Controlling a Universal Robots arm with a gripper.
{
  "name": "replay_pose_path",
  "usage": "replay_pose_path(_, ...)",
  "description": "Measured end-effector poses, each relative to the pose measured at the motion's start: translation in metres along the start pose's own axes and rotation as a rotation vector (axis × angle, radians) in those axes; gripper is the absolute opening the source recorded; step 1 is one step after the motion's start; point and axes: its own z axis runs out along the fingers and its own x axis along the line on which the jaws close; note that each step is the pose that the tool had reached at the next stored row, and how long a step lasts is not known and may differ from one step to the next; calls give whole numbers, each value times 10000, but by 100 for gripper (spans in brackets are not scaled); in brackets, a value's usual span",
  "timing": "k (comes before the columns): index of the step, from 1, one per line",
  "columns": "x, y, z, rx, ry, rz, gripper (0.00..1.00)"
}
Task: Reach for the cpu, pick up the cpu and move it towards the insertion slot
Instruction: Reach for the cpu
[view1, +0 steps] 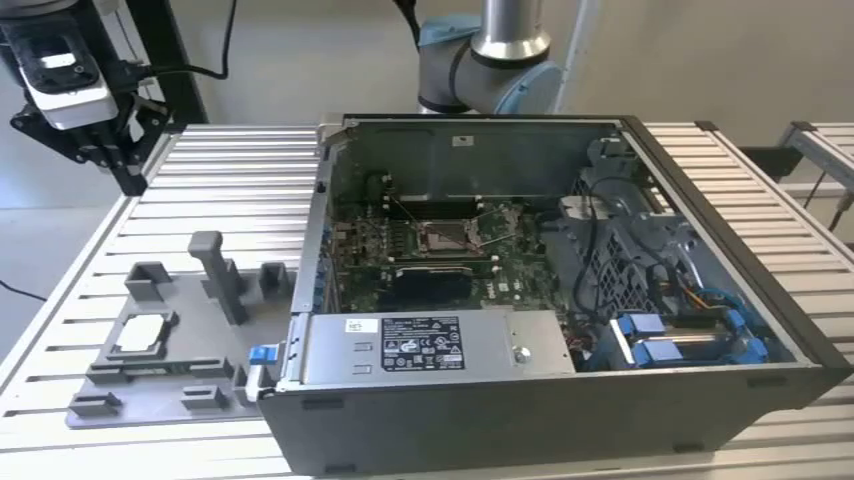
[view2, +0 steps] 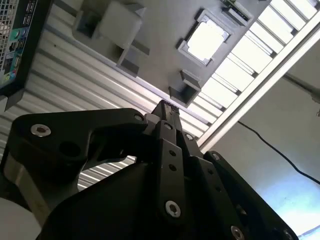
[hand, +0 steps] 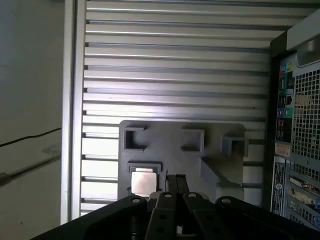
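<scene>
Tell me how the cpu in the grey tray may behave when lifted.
The cpu looks thin and flat, so probably stiff, light, and unlikely to roll. Its pale top shines in the second wrist view, so it may be slippery. A raised frame of the grey tray surrounds it, so pushing sideways would likely jam.

cpu top bright bare metal, tray matt grey plastic, table ribbed satin aluminium, gripper matt black, bright screws, case dull grey sheet metal, slot frame shiny silver metal.
</scene>
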Motion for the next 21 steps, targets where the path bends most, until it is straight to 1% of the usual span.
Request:
replay_pose_path(2,23,-16,1,-1,-2,0,0)
replay_pose_path(8,114,-115,9,-1,-1,4,0)
replay_pose_path(16,285,-227,38,-2,-2,7,0)
replay_pose_path(18,310,-257,46,-1,-1,5,0)
replay_pose_path(21,315,-299,57,-3,-3,6,0)
